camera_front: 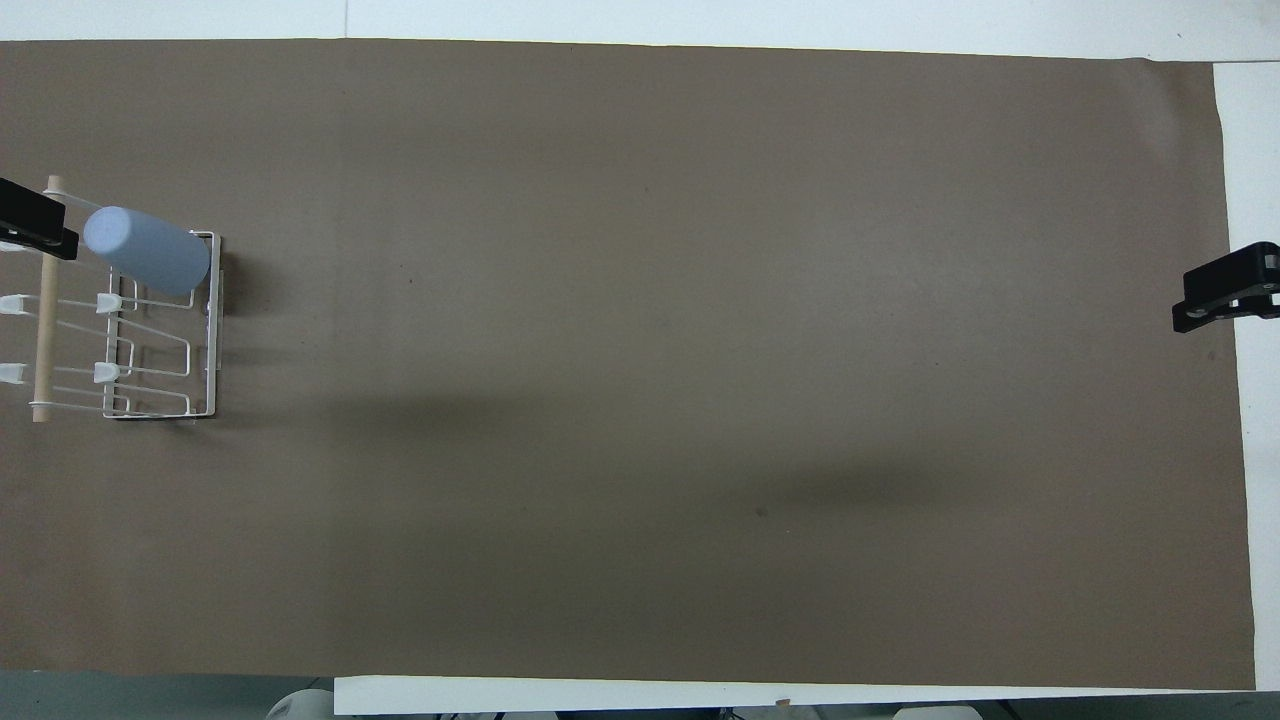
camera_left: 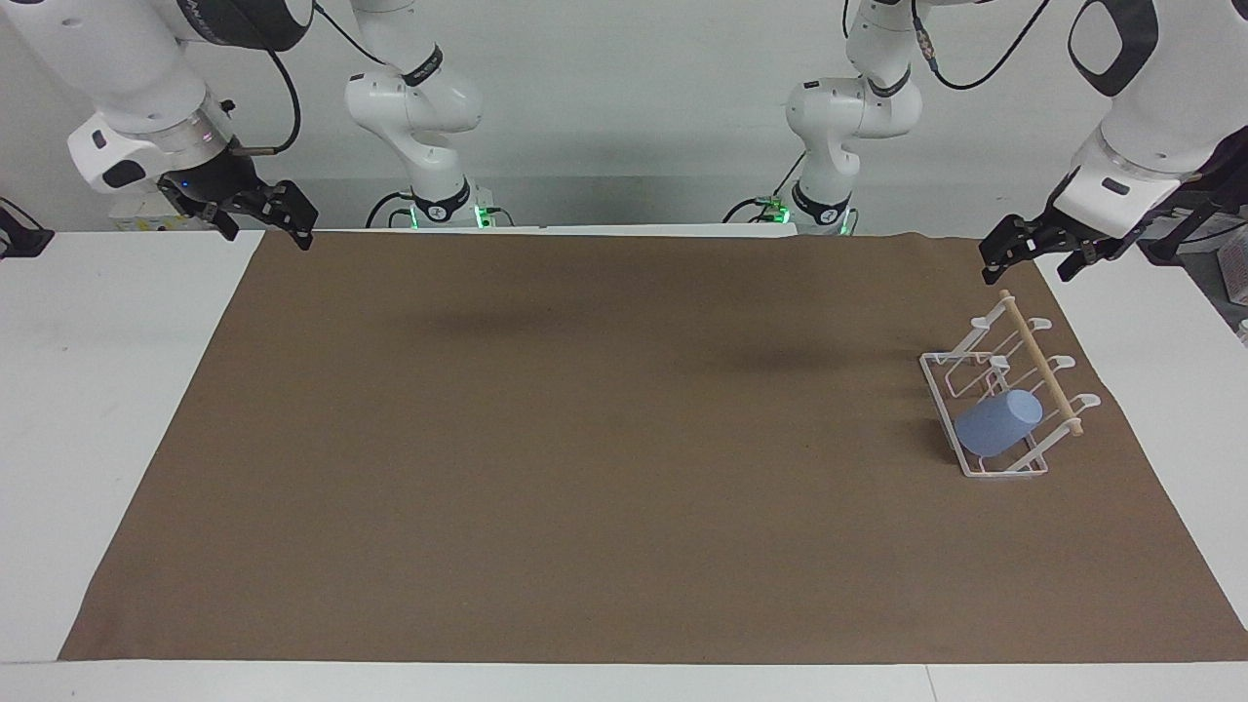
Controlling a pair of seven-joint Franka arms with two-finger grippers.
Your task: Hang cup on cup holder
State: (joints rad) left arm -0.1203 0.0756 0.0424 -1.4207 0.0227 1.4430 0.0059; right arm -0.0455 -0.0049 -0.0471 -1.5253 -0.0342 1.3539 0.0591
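The light-blue cup [camera_left: 996, 423] sits tilted on the white wire cup holder [camera_left: 1004, 390], slid mouth-down over one of the slanted prongs so that its closed base points up toward the wooden dowel [camera_left: 1041, 366]. The tilt lets the prong carry the cup from inside, so nothing needs to grip it. It occupies the prong at the end of the rack farther from the robots; the other prongs, with their flat white tips, carry nothing. The rack stands on the brown mat [camera_left: 585, 439] that covers the counter [camera_left: 97, 390], toward the left arm's end.

The left claw [camera_left: 1039, 252] hangs in the air above the mat's edge by the rack's dowel end, its fingers spread and empty, apart from both cup and rack. In the overhead view only its black edge [camera_front: 35, 218] shows beside the dowel. That clearance suggests the cup is already released and the hanging is done.

The right claw [camera_left: 261, 211] waits over the right arm's end of the counter, likewise spread and holding nothing, well apart from the rack.
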